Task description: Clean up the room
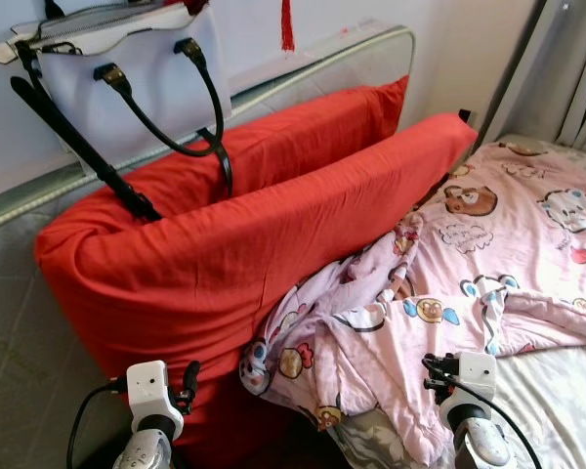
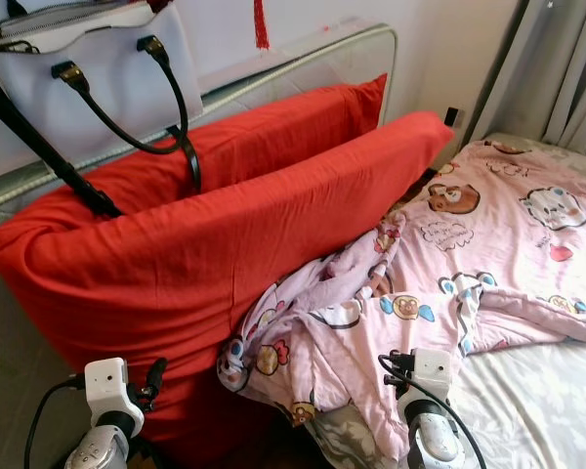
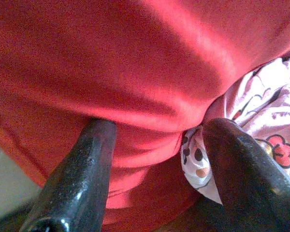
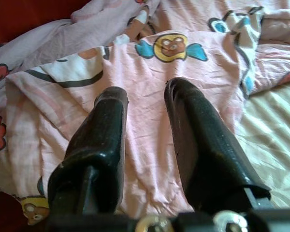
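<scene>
the pink blanket (image 4: 150,145) lies crumpled on the bed beside the red pillow (image 1: 234,244), just beyond the right gripper (image 4: 146,94), fingers parted, empty; left gripper (image 3: 157,130) spread against the pillow.

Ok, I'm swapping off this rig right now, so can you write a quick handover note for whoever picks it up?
Left gripper: open, right up against the red pillow, holding nothing.
Right gripper: open, just over the pink cartoon blanket, holding nothing.
The blanket lies crumpled on the bed, one edge bunched against the pillow. One folded red pillow leans on the headboard; a white handbag sits on top of it.
Done: nothing visibly tidied. Left: blanket, pillow and bag, probably.
</scene>
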Robot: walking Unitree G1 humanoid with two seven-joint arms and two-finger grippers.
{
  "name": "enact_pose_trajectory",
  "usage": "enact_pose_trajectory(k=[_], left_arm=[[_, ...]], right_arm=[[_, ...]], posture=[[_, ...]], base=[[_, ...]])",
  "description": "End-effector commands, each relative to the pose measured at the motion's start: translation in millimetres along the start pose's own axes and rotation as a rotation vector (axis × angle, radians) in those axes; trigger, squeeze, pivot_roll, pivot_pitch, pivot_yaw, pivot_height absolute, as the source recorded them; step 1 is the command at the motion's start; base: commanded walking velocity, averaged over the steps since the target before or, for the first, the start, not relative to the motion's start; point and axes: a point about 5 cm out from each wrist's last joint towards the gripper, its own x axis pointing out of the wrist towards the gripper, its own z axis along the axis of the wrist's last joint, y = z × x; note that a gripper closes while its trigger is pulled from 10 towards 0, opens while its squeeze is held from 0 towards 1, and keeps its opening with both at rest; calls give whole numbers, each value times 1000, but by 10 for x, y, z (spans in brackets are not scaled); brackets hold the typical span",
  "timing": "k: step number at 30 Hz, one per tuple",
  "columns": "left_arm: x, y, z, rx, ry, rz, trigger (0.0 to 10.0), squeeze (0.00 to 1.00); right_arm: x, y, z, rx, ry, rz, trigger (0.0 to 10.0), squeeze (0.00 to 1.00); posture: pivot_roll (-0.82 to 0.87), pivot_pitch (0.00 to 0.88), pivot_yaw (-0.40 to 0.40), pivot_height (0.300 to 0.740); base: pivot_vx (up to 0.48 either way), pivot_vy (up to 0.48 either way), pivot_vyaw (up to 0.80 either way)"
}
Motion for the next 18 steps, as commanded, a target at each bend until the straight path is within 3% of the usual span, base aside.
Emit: enact_pose_trajectory(k=[1, 18], left_arm=[[-5, 55, 10, 7, 4, 14, 10000, 0], [-11, -8, -4, -11, 5, 10, 10000, 0]], right_arm=[[16, 41, 19, 9, -7, 2, 10000, 0], [36, 45, 29, -9, 9, 9, 10000, 0]], posture=[[-78, 7, 21, 681], [-73, 34, 5, 663]], base=[[0, 0, 0], [0, 0, 0]])
